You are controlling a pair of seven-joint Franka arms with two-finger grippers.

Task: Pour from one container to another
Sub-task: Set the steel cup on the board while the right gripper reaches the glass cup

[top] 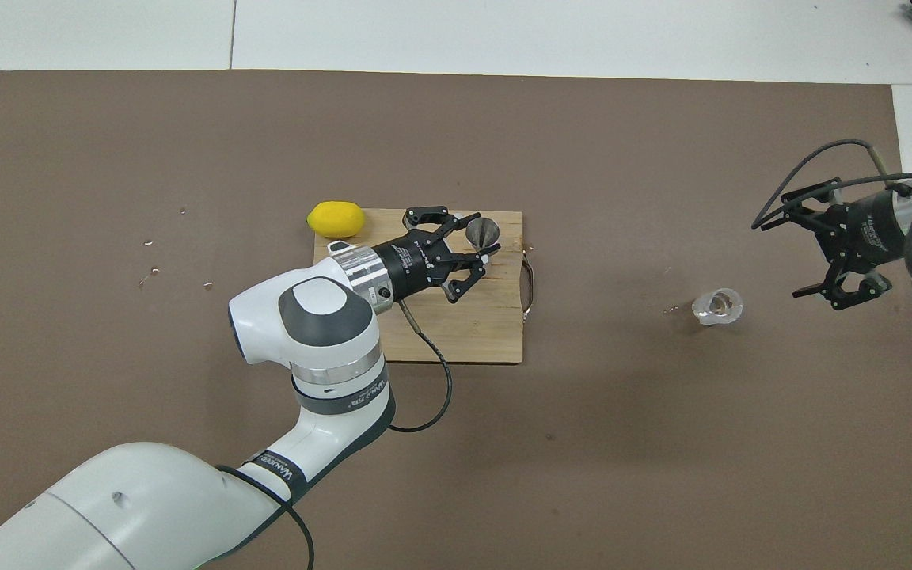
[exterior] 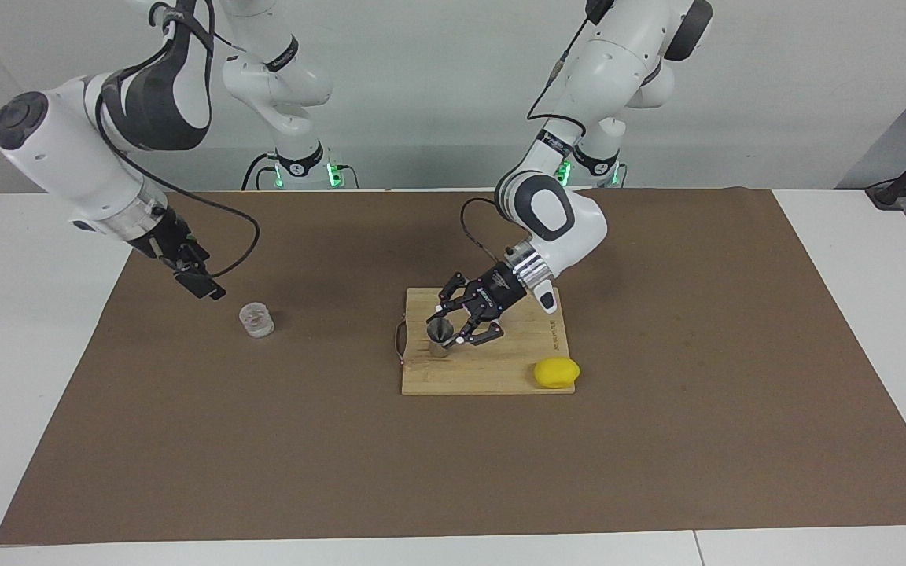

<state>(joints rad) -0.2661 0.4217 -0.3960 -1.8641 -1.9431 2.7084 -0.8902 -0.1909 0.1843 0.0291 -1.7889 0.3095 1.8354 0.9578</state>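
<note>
Left tool (exterior: 447,330) clamped on jigger (exterior: 439,338); right tool (exterior: 200,277) spread wide.

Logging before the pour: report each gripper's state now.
Left gripper: shut on the steel jigger, on the cutting board.
Right gripper: open, empty, near the glass tumbler.

Two white arms with dark grey joint panels, silver wrist rings, black linkage grippers, looping black cables
</note>
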